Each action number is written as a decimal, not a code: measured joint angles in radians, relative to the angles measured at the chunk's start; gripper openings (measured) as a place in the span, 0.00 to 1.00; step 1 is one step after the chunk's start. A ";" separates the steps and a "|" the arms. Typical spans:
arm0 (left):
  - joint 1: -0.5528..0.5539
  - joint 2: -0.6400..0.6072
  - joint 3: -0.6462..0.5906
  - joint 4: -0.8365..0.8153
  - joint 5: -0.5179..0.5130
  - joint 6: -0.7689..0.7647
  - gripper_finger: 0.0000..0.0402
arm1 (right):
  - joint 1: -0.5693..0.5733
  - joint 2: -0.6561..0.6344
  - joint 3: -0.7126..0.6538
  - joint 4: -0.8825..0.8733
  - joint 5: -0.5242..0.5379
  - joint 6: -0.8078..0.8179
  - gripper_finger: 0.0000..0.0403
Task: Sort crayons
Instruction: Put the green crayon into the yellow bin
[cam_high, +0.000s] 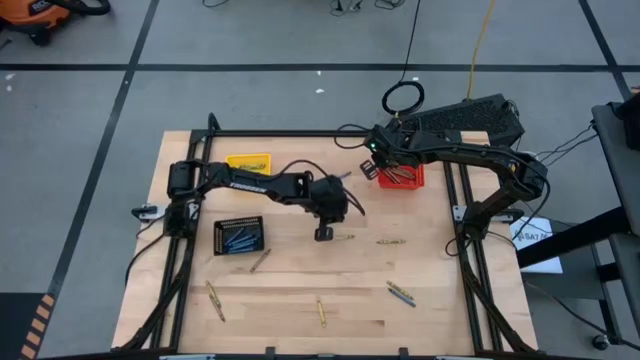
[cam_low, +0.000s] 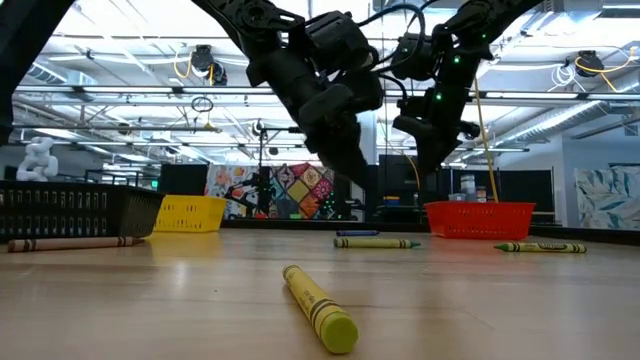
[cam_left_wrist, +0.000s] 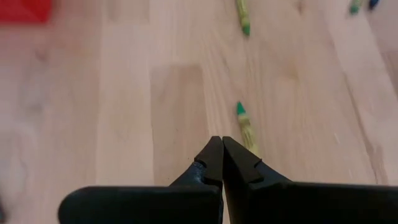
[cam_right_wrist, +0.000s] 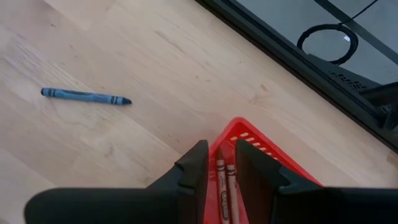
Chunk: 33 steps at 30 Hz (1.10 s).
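Wooden table (cam_high: 300, 300): loose crayons (cam_high: 400, 293), black basket (cam_high: 238, 236), yellow basket (cam_high: 249, 161), red basket (cam_high: 401, 177).

Overhead, table-level, 2 wrist cameras.

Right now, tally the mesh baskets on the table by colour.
Yellow basket: 1
Red basket: 1
Black basket: 1
Total: 3
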 joint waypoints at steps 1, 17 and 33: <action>0.001 0.000 0.000 0.022 0.000 0.000 0.00 | 0.000 0.000 0.000 0.004 0.000 0.000 0.17; 0.001 0.000 0.000 0.081 -0.099 -0.026 0.00 | 0.000 0.000 0.000 0.104 0.000 0.000 0.17; 0.001 0.000 0.000 0.099 -0.154 -0.024 0.00 | 0.000 0.000 0.000 0.105 0.000 0.000 0.17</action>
